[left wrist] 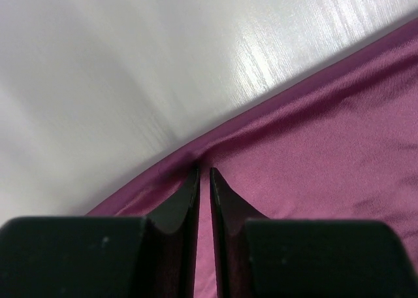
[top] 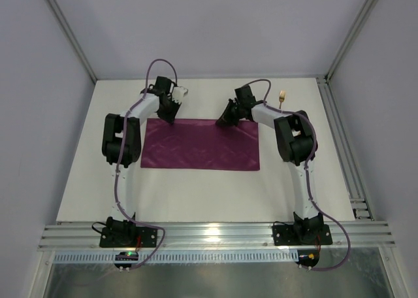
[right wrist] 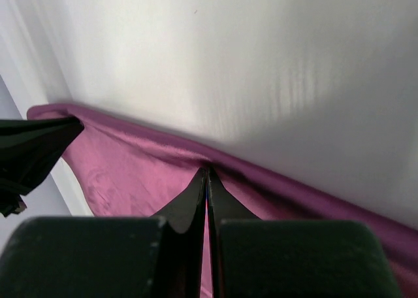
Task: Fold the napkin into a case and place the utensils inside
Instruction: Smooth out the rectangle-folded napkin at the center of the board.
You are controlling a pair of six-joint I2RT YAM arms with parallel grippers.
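Together, my left gripper [left wrist: 203, 171] and right gripper [right wrist: 207, 171] clamp the far long edge of the soft magenta-purple cloth napkin [top: 199, 153], which spreads toward my bases.

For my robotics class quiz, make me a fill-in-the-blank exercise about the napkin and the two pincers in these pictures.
1. The napkin lies on a ___ table.
2. The left pincer is ___ on the napkin's edge.
3. The right pincer grips the napkin's ___ edge too, not its near one.
Missing words: white; shut; far.
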